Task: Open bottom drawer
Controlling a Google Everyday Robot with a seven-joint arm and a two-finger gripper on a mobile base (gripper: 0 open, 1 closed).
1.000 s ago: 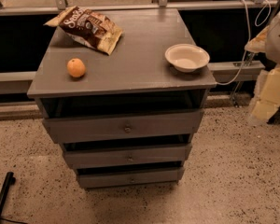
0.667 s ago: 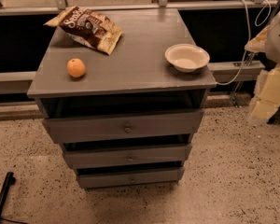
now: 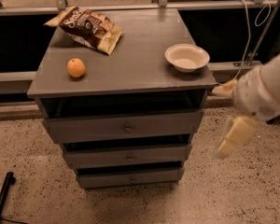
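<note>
Cream gripper (image 3: pixel 233 136) right of the grey bottom drawer (image 3: pixel 130 177); white bowl (image 3: pixel 187 57).

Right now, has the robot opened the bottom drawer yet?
Not yet. Done: nothing that shows; the bottom drawer looks pushed in. In hand: the gripper hangs in the air to the right of the cabinet, touching nothing. Left: reach down to the drawer's little knob, take hold and pull it out.
</note>
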